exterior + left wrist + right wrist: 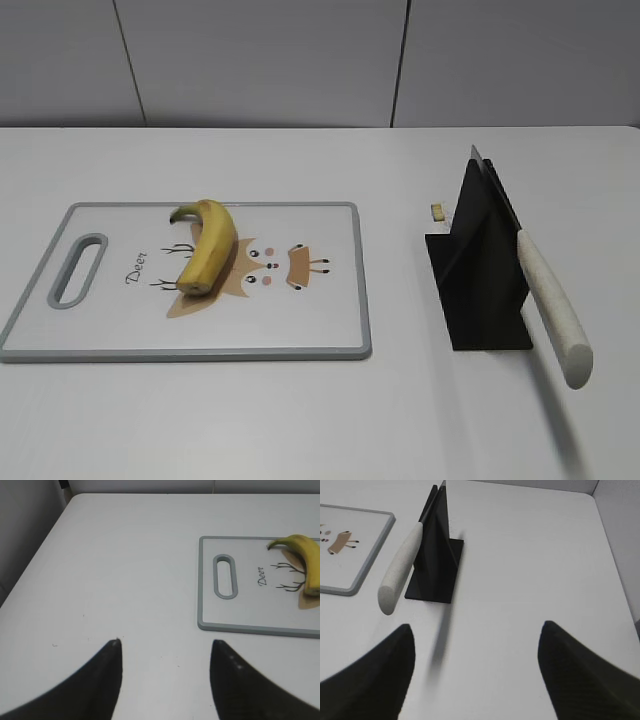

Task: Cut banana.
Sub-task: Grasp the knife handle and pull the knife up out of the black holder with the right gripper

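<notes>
On the white bench (pixel 300 420) a grey-rimmed cutting board (pixel 330 330) lies flat, its slotted handle (pixel 80 269) at the left end and a cartoon deer print (pixel 265 268) with the word "Deer" across its middle. The banana (pixel 208 247) rests on the board over the deer's left side, dark stem tip toward the back wall (pixel 300 60), blunt pale end toward the front. To the right of the board, well apart from it, stands a black knife stand (pixel 478 290). A knife leans in it, dark blade (pixel 495 195) up toward the back, speckled pale handle (pixel 553 310) jutting out past the stand's front right. A small yellowish scrap (pixel 437 210) lies just left of the stand. No hand appears here.
</notes>
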{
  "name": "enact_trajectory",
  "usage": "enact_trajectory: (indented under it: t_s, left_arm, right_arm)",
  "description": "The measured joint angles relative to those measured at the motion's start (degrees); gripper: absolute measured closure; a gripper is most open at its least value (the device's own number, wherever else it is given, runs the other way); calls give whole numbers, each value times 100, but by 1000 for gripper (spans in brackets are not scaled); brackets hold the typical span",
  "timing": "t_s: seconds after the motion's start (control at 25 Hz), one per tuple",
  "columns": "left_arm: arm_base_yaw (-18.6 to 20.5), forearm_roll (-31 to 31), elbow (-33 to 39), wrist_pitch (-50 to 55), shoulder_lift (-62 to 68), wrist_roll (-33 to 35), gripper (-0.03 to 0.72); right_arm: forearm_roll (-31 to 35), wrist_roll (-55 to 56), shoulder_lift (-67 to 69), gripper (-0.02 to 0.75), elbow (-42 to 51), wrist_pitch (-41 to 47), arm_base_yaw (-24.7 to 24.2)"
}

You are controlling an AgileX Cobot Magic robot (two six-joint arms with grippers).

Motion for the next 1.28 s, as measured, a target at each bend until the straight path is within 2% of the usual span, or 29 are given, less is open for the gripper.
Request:
enact_trajectory:
  t_s: [0.24, 0.56, 0.88, 1.04, 1.28]
  left_arm:
    - [0, 0, 0, 0, 0, 0, 153]
    - [0, 6, 0, 0, 0, 0, 153]
    - [0, 6, 0, 0, 0, 0, 153]
    - [0, 0, 0, 0, 0, 0, 135]
    - [-117, -17, 0, 0, 0, 0, 115]
  right_arm:
    - [272, 0, 119, 147, -117, 0, 0]
    - [289, 0, 1203, 147, -474, 29, 0]
    - [-2, 87, 2169, 147, -1141, 418, 25]
    - [-107, 412, 2590, 147, -1438, 459, 264]
    - [-312, 1061, 3205, 147, -1676, 581, 974]
